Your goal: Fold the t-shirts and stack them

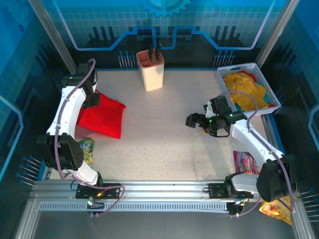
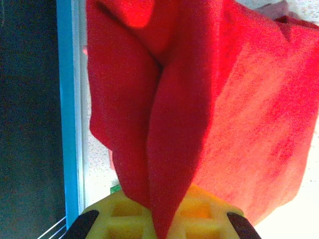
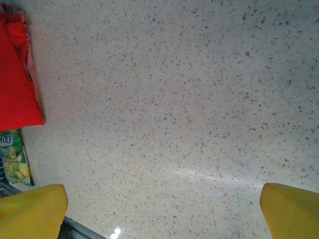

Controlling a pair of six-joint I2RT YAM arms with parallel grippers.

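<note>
**Top external view: red t-shirt pinched at left, yellow ones in the basket**

Nearest the arm bases, snack packets lie at the desk's edge: a green packet (image 1: 85,149) on the left and a pink packet (image 1: 244,162) on the right. Just beyond the green one, the red t-shirt (image 1: 104,117) lies on the desk (image 1: 164,134) as a rough folded slab. The left fingers (image 2: 114,216) are pressed together on a ridge of its cloth; the left wrist view shows that ridge running up from between them. Mid-desk on the right, the right fingers (image 3: 30,209) are spread wide above bare surface and hold nothing. At the back stands a beige holder (image 1: 150,72). In the far right corner a white basket (image 1: 238,68) has the yellow t-shirts (image 1: 244,89) bunched inside.

The step in hand looks like finishing or setting down the red fold. Next, I judge, the left fingers need to let go without dragging the fold open. The right arm then has to reach back to the basket for a yellow t-shirt.
</note>
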